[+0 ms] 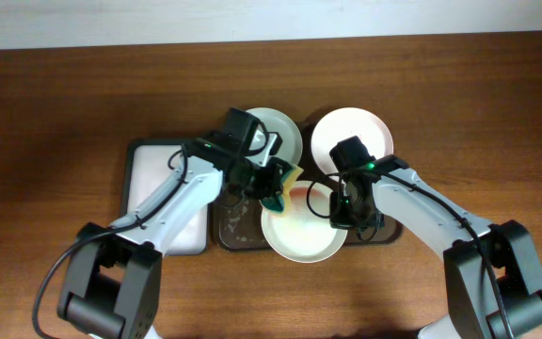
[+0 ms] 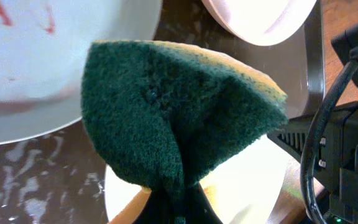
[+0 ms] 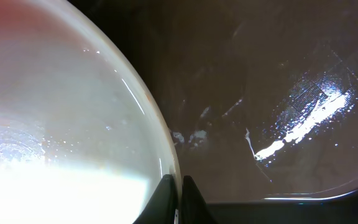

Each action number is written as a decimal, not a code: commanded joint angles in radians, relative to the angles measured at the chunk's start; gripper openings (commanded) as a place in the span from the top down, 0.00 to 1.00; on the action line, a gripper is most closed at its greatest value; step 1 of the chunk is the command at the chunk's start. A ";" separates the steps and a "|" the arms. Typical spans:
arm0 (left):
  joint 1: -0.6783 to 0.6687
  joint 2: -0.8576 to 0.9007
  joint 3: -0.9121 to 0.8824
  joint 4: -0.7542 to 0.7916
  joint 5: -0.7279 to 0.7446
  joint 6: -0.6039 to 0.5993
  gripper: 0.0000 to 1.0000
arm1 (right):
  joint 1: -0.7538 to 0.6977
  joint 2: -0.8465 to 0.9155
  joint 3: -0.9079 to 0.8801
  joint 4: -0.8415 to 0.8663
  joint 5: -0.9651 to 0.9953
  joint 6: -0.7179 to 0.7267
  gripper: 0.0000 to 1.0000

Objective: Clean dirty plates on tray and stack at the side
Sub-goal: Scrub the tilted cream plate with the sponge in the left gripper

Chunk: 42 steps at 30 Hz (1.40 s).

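Overhead: left gripper is pinching a green-and-yellow sponge at the far-left edge of the third plate. That plate sits at the front of the dark tray. Right gripper is at the plate's right rim.

Right wrist only: right gripper is nearly closed, nipping the plate rim between its tips. Wet streaks show on the tray floor.

Left wrist only: red marks on the pale green plate, just beyond the folded sponge. Its fingers are hidden behind the sponge.

Overhead again: the pale green plate and white plate sit side by side behind the third plate. A white-lined tray is left on the tabletop.
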 commanded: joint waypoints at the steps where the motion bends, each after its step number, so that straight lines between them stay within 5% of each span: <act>1: -0.065 0.020 0.000 0.021 -0.072 -0.027 1.00 | 0.001 0.017 -0.005 -0.006 0.021 0.001 0.96; 13: -0.122 0.188 0.000 0.014 -0.212 -0.053 1.00 | 0.001 0.017 -0.005 -0.014 0.021 -0.007 0.96; 22: -0.120 0.189 0.000 -0.026 0.266 0.165 1.00 | 0.001 0.017 -0.005 -0.014 0.021 -0.007 0.96; 37: 0.123 -0.088 0.006 -0.085 0.117 0.177 0.98 | 0.001 0.017 -0.005 -0.013 0.021 -0.007 0.95; 39: 0.129 -0.106 0.006 -0.126 0.053 0.183 0.98 | 0.001 0.017 -0.005 -0.013 0.021 -0.006 0.85; 42: 0.129 -0.106 0.006 -0.169 0.010 0.175 0.98 | 0.001 0.017 -0.005 -0.013 0.021 -0.007 0.83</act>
